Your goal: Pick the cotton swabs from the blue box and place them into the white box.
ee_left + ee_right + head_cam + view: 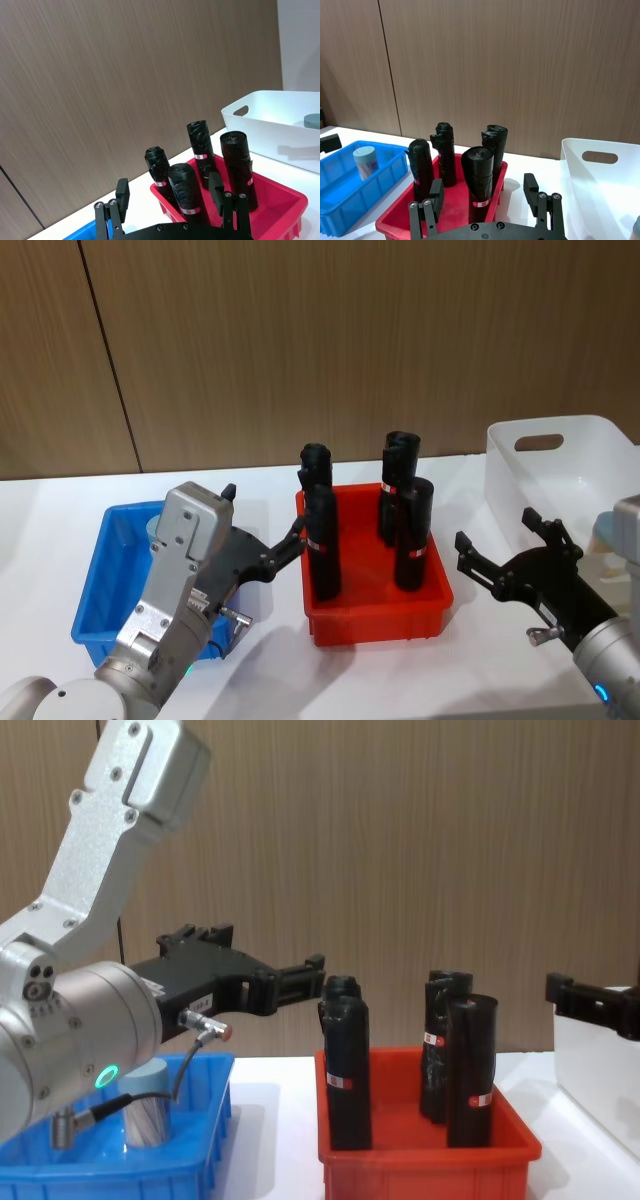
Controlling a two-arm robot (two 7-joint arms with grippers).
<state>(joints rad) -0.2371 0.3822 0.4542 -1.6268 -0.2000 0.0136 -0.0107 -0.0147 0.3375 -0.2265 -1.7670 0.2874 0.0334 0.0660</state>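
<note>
One of the cotton swabs (pixel 365 161), a clear cylinder with a pale blue-grey lid, stands upright in the blue box (pixel 100 580); the chest view shows it (pixel 148 1115) behind my left arm. A pale lid (pixel 312 121) of another lies inside the white box (pixel 560 455) at the right. My left gripper (pixel 265 515) hovers open and empty above the blue box's right side, pointing toward the red bin. My right gripper (pixel 497 528) is open and empty, raised between the red bin and the white box.
A red bin (pixel 375 615) stands in the middle between the two boxes and holds several tall black rolls (pixel 322 540) with red-white labels. A wood-panelled wall runs close behind the white table (pixel 260 660).
</note>
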